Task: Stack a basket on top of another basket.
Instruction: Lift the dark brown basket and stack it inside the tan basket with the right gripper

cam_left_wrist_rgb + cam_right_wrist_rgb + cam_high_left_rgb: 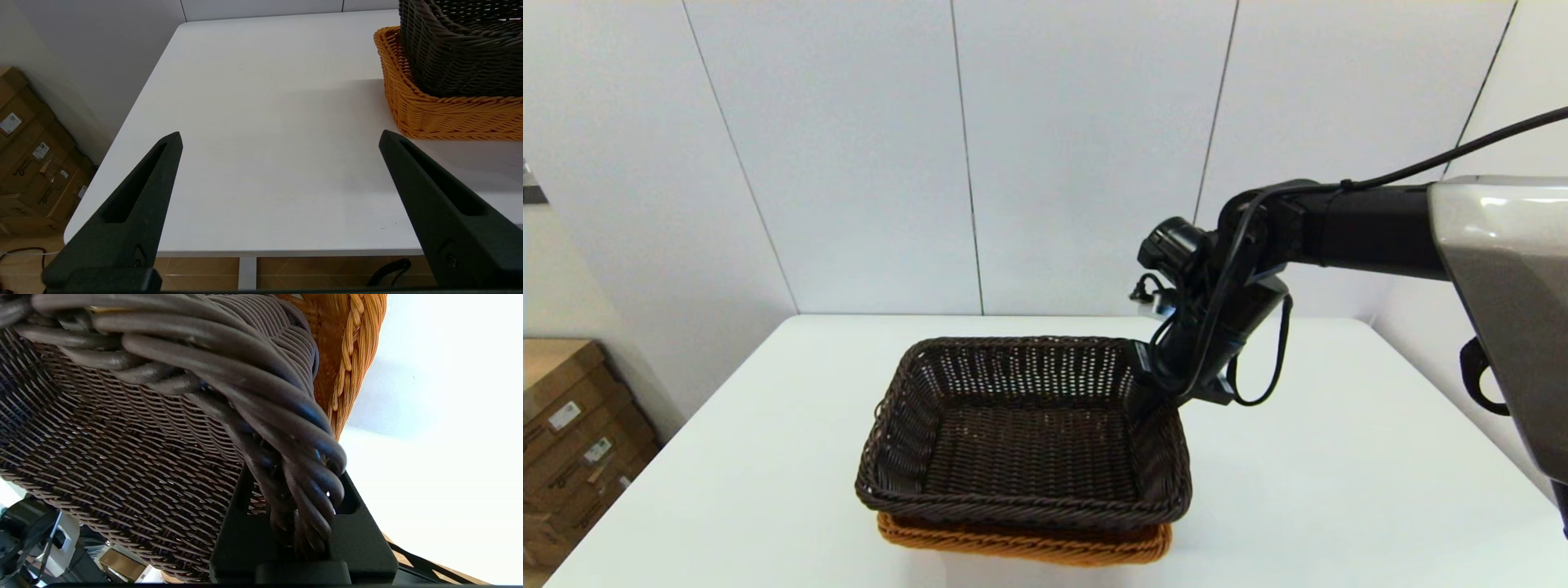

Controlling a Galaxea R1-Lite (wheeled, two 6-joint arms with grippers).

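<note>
The dark brown basket (1029, 441) sits nested in the orange basket (1021, 545) near the table's front middle; only the orange rim shows beneath it. My right gripper (1152, 384) is at the dark basket's far right corner. In the right wrist view this gripper (294, 490) is shut on the braided rim of the dark basket (122, 437), with the orange basket (339, 343) just behind. My left gripper (280, 136) hangs open and holds nothing, in front of the table's near edge, to the left of the orange basket (449, 114) and the dark basket (461, 53).
The white table (1339, 490) stretches bare to either side of the baskets. Cardboard boxes (572, 441) stand on the floor beyond the table's left edge, also seen as boxes (28, 163) in the left wrist view. A panelled wall closes the back.
</note>
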